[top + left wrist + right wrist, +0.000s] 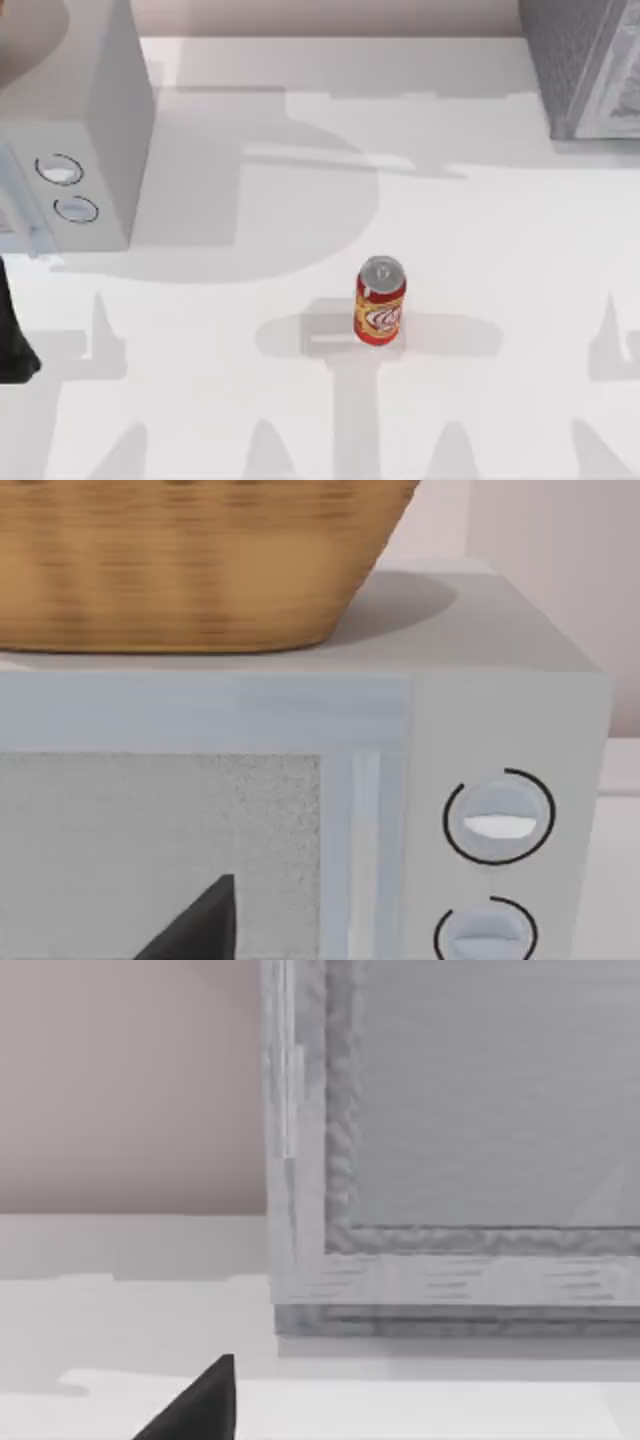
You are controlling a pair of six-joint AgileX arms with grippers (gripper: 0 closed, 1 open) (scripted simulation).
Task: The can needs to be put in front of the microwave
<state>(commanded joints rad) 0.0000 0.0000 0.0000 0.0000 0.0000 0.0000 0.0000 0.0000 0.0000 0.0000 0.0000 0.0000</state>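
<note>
Top view, going left to right: the microwave (70, 120) sits at the desk's (300, 420) far left corner, with its two round dials (66, 186) facing the near edge. A basket (190, 560) rests on top of it (the left wrist view shows this). The can (379, 300) stands upright near the middle of the desk, well apart from the microwave. A speckled grey box (590, 60) sits at the far right corner. I cannot tell whether either gripper's jaws are open or closed.

The microwave (75, 130) stands at the desk's (250, 420) far left, a basket (190, 560) on top; the can (380, 300) stands upright mid-desk; a speckled box (590, 60) sits far right.
</note>
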